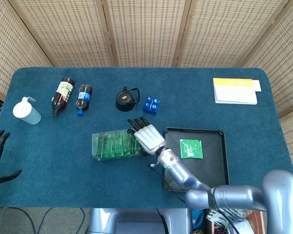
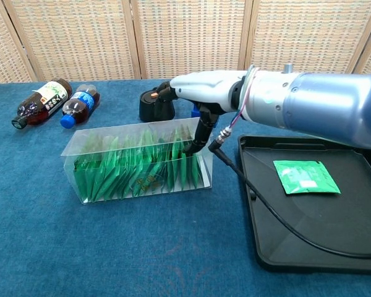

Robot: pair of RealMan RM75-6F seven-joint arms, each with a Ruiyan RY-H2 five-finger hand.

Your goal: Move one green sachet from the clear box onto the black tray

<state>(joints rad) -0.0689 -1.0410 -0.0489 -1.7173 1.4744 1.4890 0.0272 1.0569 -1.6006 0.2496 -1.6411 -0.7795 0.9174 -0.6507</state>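
sachet [image 2: 306, 176] on tray [image 2: 309, 247] | right hand [image 1: 147, 135] – over box [image 2: 136, 163] end

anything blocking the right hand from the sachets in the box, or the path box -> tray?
Nothing visible. The right hand reaches into the open-topped clear box among the green sachets. Bare cloth separates box and black tray.

Table [image 1: 63, 161] with a dark blue felt-like cover and rounded corners, seen from above in the head view. Behind its far edge stands a folding screen [image 1: 146, 29] of woven tan rattan panels in light wooden frames, wrapping past the table's left and right far corners; the chest view shows the same panels upright right behind the far edge. Even, soft lighting, no hard shadows on the cover.
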